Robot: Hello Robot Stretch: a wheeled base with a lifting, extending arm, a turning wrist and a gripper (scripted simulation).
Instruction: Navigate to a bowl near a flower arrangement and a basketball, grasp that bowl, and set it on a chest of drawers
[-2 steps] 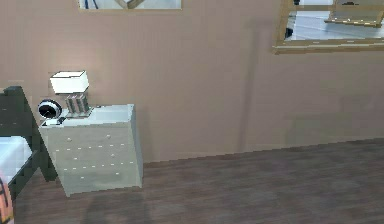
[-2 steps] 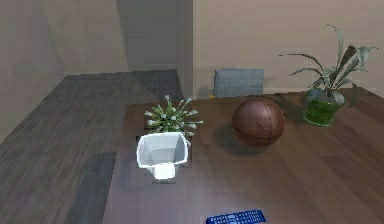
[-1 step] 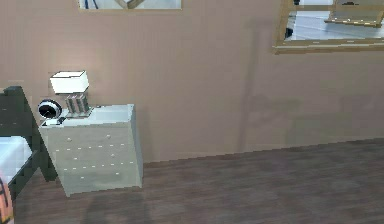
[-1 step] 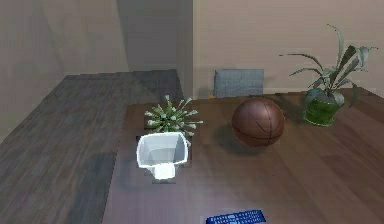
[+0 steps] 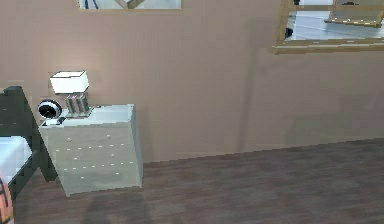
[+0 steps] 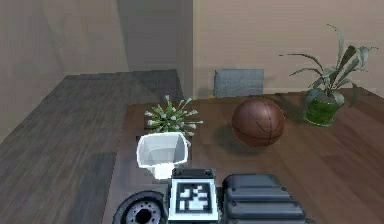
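Bowl (image 6: 163,152), white, shows at the brown surface's (image 6: 330,165) near left edge, close above the hand (image 6: 140,210). I cannot tell whether the hand grips it or anything else. A spiky plant (image 6: 172,115) stands just behind the bowl, and a basketball (image 6: 258,121) to its right. A green vase (image 6: 322,106) holds long leaves. The forward view shows a white chest of drawers (image 5: 95,150) bearing a lamp (image 5: 70,86).

No words, numbers or brand names can be read anywhere. Just right of the claw (image 6: 150,190) sits a white square tag (image 6: 194,197) bearing black block marks, seemingly a coded pattern rather than letters.
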